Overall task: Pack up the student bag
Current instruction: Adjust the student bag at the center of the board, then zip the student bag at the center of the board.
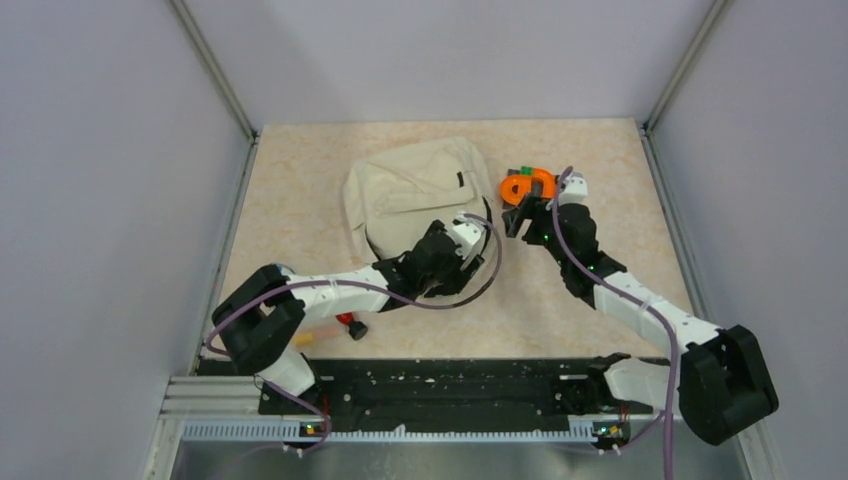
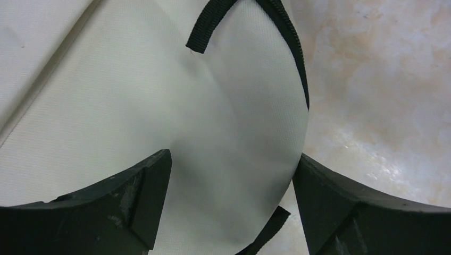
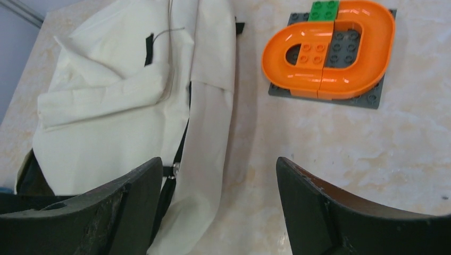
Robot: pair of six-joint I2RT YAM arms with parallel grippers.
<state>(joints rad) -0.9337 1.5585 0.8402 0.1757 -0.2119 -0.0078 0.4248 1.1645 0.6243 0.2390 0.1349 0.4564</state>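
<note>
The student bag (image 1: 410,190) is a cream fabric backpack with black straps, lying flat at the table's centre. My left gripper (image 1: 452,245) hangs at the bag's near right edge. In the left wrist view it (image 2: 231,175) is open, with the bag's cream cloth (image 2: 159,106) and a black strap end (image 2: 205,32) beneath and between the fingers, which do not pinch the cloth. My right gripper (image 1: 515,218) is just right of the bag. In the right wrist view it (image 3: 219,175) stands open over bare table beside the bag's edge (image 3: 213,133), holding nothing.
An orange loop track on a grey studded plate (image 3: 330,50) with a green brick (image 3: 323,9) sits right of the bag, also in the top view as an orange toy (image 1: 527,185). A small red object (image 1: 348,322) lies near the left arm's base.
</note>
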